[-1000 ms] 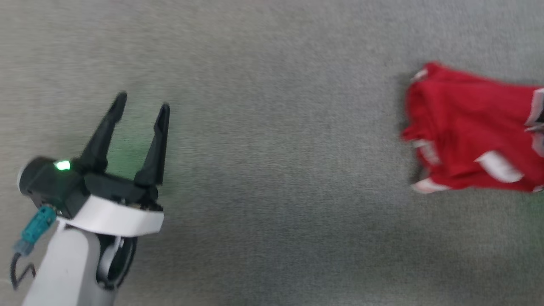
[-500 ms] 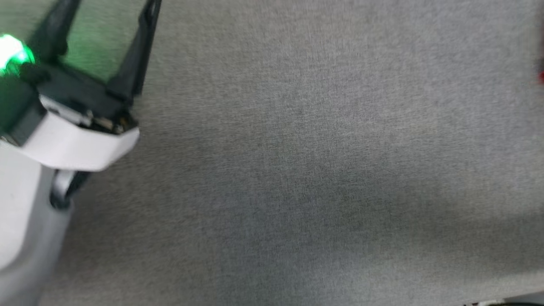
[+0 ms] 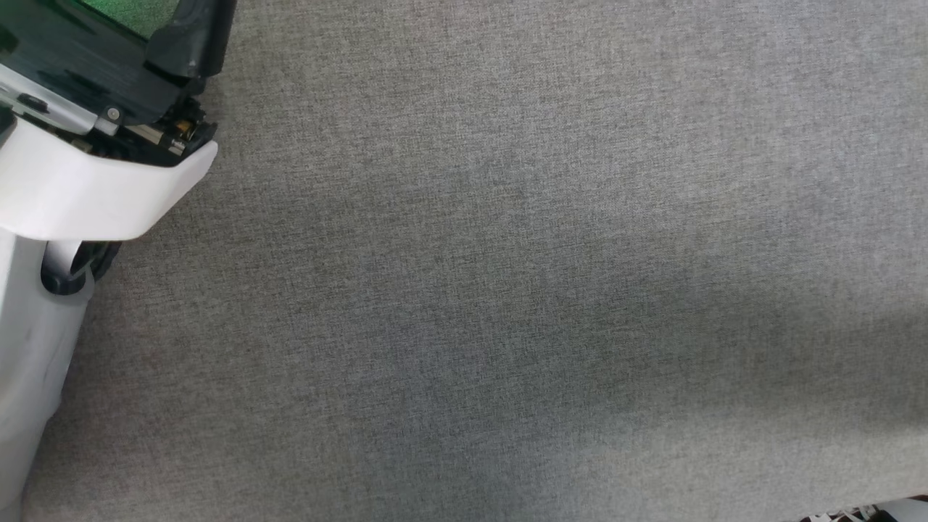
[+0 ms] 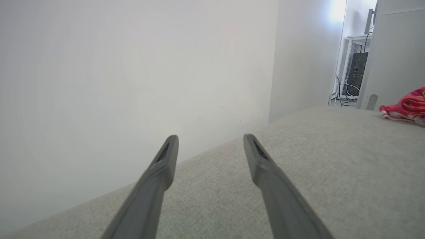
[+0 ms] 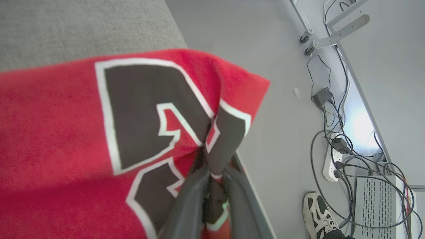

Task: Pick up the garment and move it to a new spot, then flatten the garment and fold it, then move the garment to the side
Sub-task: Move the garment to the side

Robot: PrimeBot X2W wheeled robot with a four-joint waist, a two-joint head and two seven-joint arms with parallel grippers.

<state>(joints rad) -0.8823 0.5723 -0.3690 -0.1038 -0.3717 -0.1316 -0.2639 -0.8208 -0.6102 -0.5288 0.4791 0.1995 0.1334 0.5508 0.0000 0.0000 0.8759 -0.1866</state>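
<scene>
left fingers [image 4: 163, 166] apart | right fingers [image 5: 188, 200] clamped on garment [image 5: 56, 132], tips buried in fabric | number creased, unreadable

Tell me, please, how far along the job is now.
Done: the right gripper is shut on the garment. In hand, probably: moving it to a new spot. Left: flattening, folding, setting aside; it looks bunched, and the left gripper is open, empty.
</scene>
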